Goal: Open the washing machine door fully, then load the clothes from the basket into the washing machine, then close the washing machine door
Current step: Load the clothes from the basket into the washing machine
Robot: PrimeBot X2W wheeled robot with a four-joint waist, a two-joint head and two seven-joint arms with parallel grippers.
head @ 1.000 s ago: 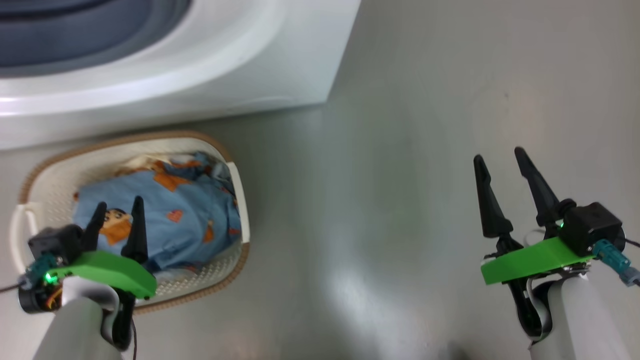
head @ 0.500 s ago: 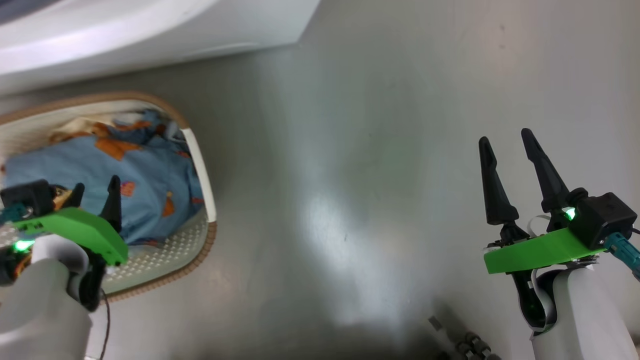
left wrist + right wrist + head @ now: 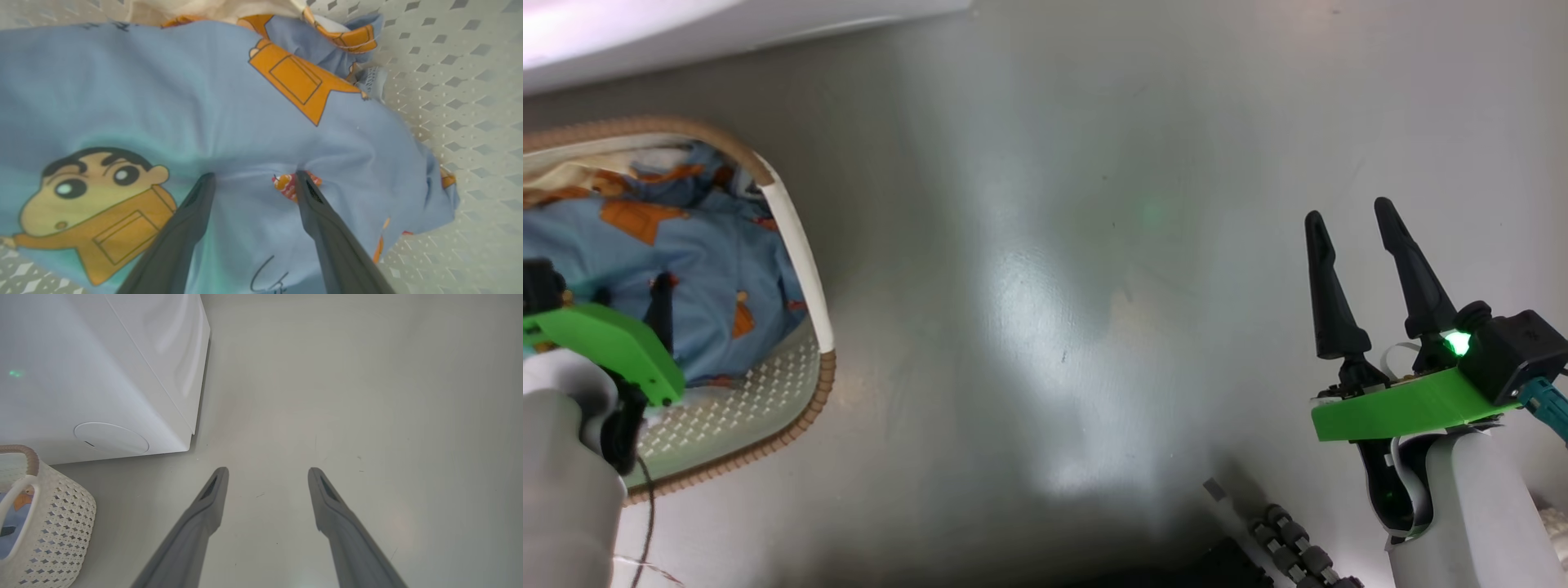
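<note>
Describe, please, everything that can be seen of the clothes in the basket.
The clothes are soft light blue fabric, crumpled in a heap inside the perforated cream basket. The print shows a cartoon boy's face and orange-brown patches; a cream piece lies at one edge. The left gripper, jaws open, presses both fingertips into the cloth, which puckers around them.

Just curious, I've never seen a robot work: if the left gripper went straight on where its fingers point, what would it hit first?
The clothes in the basket: the open left gripper points straight at the blue fabric, and its fingertips seem to touch it.
</note>
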